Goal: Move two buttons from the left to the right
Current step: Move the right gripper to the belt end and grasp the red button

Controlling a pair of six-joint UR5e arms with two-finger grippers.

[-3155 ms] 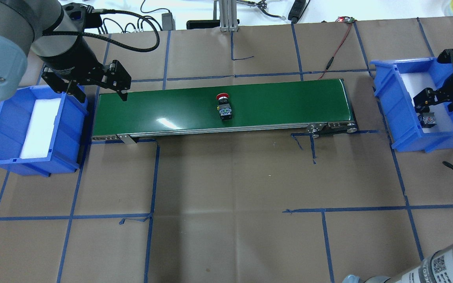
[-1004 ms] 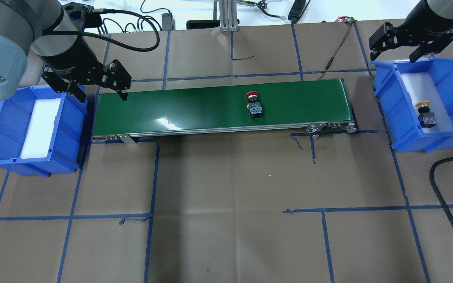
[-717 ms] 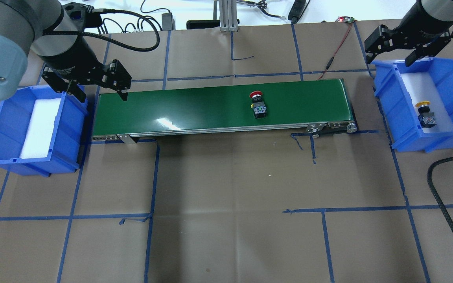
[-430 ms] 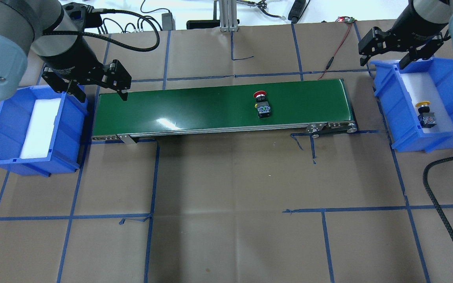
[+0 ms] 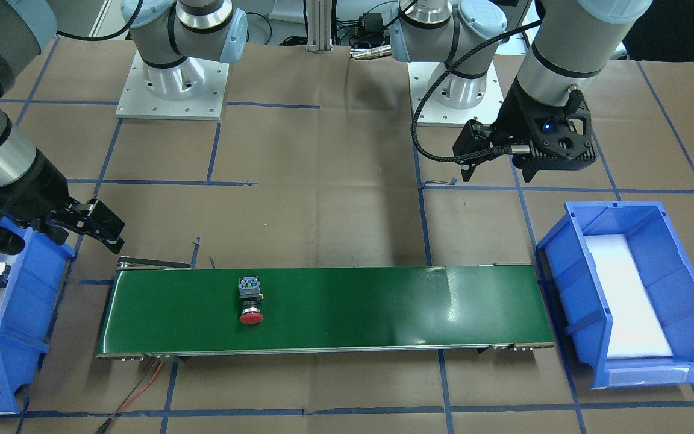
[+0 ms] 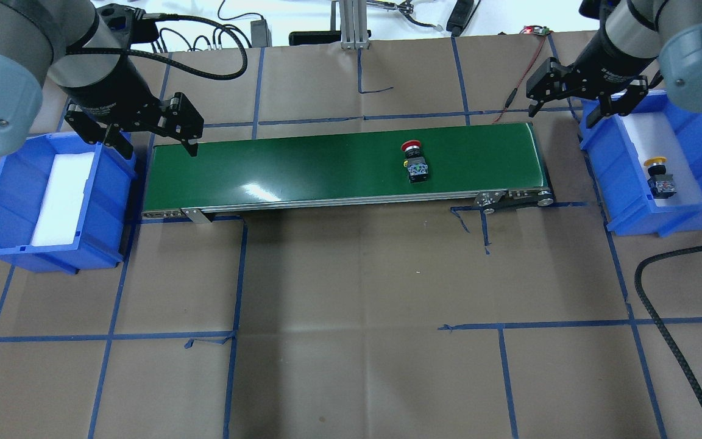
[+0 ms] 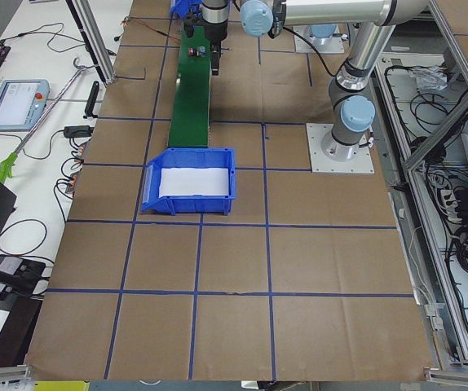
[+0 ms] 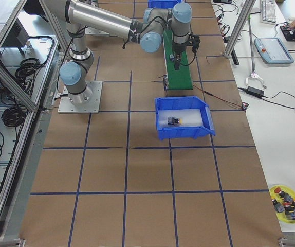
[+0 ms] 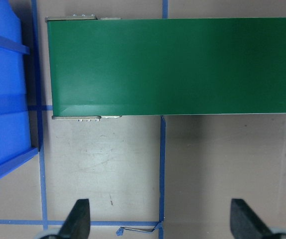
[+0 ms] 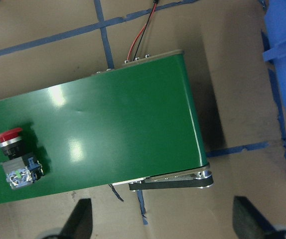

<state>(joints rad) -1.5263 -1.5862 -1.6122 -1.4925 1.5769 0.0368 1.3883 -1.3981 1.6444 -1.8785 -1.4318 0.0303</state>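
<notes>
The red button (image 6: 415,163) has ridden further right along the green belt (image 6: 302,164). Nearer us, the yellow button (image 6: 659,177) lies in the right bin (image 6: 662,221); farther back, our left gripper (image 6: 159,149) and right gripper (image 6: 563,113) hover spread wide, empty.

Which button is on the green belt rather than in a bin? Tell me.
The red-capped button, on the green belt; the yellow-capped button lies in the blue bin at the robot's right.

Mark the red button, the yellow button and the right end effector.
red button (image 6: 415,161), overhead exterior view, on its black collar.
yellow button (image 6: 661,180), overhead exterior view, on its body.
right end effector (image 6: 562,114), overhead exterior view, midway between fingertips.
</notes>
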